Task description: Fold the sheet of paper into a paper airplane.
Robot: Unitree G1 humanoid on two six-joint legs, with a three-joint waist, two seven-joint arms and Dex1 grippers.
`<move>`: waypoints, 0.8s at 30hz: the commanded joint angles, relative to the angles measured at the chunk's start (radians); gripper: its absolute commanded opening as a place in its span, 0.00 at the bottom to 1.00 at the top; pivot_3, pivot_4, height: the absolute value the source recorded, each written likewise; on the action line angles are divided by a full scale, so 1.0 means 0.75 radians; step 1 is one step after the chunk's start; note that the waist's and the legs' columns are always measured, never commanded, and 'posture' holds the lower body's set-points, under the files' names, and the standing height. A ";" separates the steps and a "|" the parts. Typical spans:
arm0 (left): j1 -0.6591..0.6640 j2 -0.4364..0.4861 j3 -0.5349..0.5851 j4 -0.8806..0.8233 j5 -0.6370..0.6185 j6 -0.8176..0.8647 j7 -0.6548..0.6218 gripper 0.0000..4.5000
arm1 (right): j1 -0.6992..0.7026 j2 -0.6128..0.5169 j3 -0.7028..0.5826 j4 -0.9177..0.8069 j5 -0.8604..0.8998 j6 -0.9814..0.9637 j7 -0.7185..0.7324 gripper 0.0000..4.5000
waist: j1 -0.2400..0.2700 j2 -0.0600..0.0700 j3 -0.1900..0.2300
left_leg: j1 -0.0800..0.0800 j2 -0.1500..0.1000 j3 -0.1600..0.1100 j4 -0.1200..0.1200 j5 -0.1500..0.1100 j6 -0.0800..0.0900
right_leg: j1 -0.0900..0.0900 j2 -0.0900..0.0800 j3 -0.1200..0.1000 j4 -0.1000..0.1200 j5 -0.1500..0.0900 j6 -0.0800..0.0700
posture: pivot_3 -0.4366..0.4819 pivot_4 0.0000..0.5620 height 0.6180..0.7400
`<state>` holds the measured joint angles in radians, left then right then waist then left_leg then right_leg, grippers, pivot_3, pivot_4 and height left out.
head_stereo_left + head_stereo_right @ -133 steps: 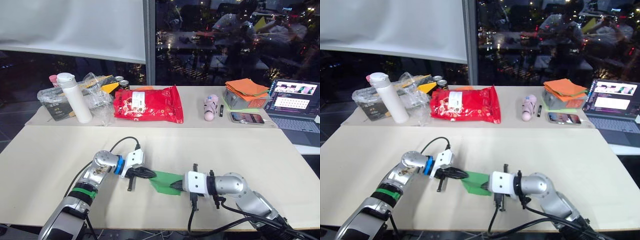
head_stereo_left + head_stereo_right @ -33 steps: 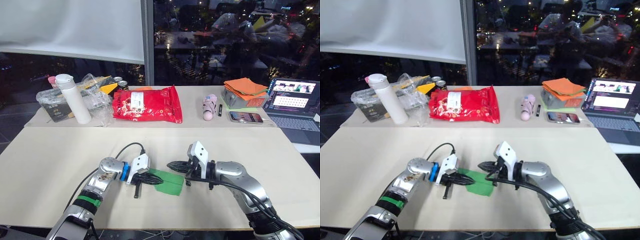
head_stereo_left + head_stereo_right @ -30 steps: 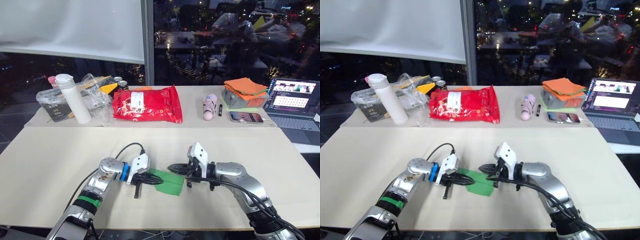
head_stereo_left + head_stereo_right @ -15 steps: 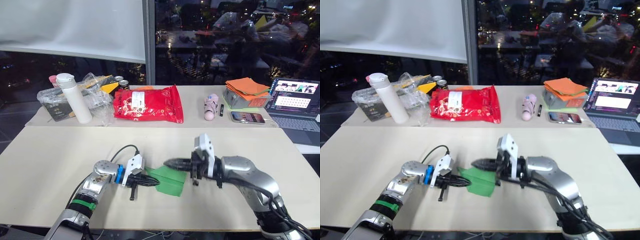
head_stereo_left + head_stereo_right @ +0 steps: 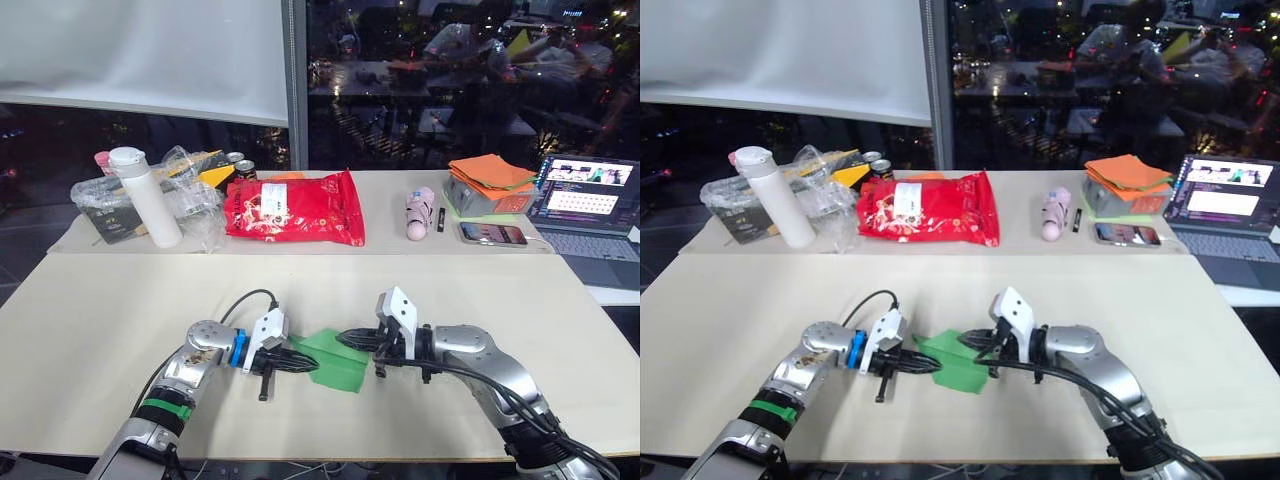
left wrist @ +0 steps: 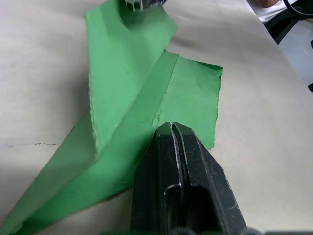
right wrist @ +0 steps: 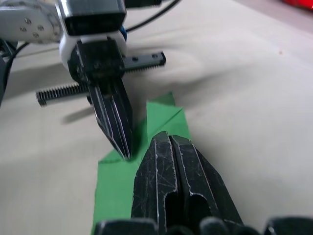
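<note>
1. A cream table stretches in front of me, with a second table butted against its far edge.
2. On the near table lies my green folded paper.
3. On the far table, from my left: a white bottle, crumpled clear plastic bags, a red bag, a pink toy, a phone, an orange cloth stack and a laptop.
</note>
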<state>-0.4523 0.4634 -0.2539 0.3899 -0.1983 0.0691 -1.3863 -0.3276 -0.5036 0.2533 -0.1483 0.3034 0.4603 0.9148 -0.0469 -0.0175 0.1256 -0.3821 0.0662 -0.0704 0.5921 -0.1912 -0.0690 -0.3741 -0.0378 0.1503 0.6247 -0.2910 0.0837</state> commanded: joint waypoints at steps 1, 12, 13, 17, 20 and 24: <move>-0.004 0.022 0.011 -0.004 0.002 0.010 -0.002 0.00 | -0.009 -0.033 0.071 0.062 -0.111 -0.112 0.031 0.00 | 0.000 0.000 0.000 | 0.000 0.000 0.000 0.000 0.000 0.000 | 0.000 0.000 0.000 0.000 0.000 0.000 | 0.48 0.27 0.88; -0.010 -0.010 0.094 -0.051 -0.089 0.054 0.044 0.00 | -0.006 -0.022 0.141 0.191 -0.209 -0.180 0.067 0.00 | -0.003 0.000 0.000 | 0.002 0.000 0.000 0.000 0.000 0.000 | 0.002 0.000 0.000 0.000 0.000 0.000 | 0.48 0.27 0.88; -0.015 -0.018 0.102 -0.049 -0.096 0.059 0.053 0.00 | -0.005 -0.022 0.142 0.190 -0.211 -0.180 0.068 0.00 | -0.002 0.000 0.000 | 0.002 0.000 0.000 0.000 0.000 0.000 | 0.002 0.000 0.000 0.000 0.000 0.000 | 0.48 0.27 0.88; -0.058 -0.069 0.127 0.009 -0.093 0.048 0.101 0.00 | 0.003 -0.018 0.149 0.187 -0.219 -0.180 0.065 0.00 | 0.000 0.000 0.000 | 0.002 0.000 0.000 0.000 0.000 0.000 | 0.002 0.000 0.000 0.000 0.000 0.000 | 0.48 0.27 0.88; -0.071 -0.092 0.093 0.073 -0.059 0.021 0.087 0.00 | 0.008 -0.015 0.151 0.173 -0.224 -0.173 0.055 0.00 | -0.002 0.000 0.000 | 0.003 0.000 0.000 0.000 0.000 0.000 | 0.003 0.000 0.000 0.000 0.000 0.000 | 0.48 0.27 0.88; -0.068 -0.083 0.031 0.160 0.034 -0.112 0.067 0.00 | 0.010 -0.011 0.136 0.147 -0.231 -0.168 0.026 0.00 | -0.002 0.000 0.000 | 0.003 0.000 0.000 0.000 0.000 0.000 | 0.003 0.000 0.000 0.000 0.000 0.000 | 0.48 0.27 0.88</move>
<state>-0.4992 0.3934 -0.2164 0.4951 -0.1986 0.0334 -1.3248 -0.3325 -0.5157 0.3440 -0.0302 0.1505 0.3215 0.9439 -0.0487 -0.0176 0.1254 -0.3800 0.0662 -0.0704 0.5920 -0.1912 -0.0690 -0.3722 -0.0374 0.1502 0.6246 -0.2910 0.0838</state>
